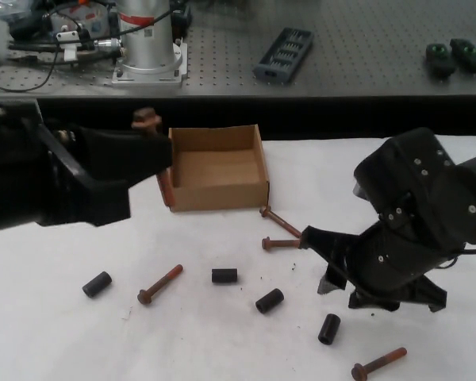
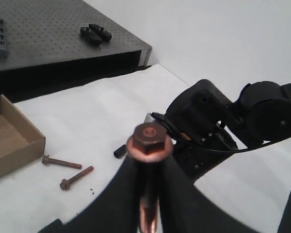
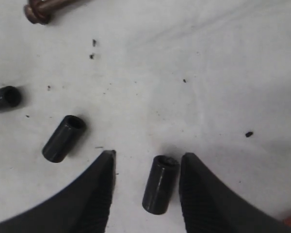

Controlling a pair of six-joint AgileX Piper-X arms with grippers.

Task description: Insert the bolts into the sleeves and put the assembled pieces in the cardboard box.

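Copper bolt point(image 2: 149, 141) sits clamped in the left hand point(image 2: 149, 164); right hand point(image 3: 148, 155) gapes near a black sleeve point(image 3: 160, 185).

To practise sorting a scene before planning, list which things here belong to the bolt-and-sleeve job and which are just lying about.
Job: bolt in the left gripper; sleeve near the open right gripper; loose bolts; loose sleeves; cardboard box.

Lying about: grey rack; two black pieces; metal column, all on the perforated bench behind.
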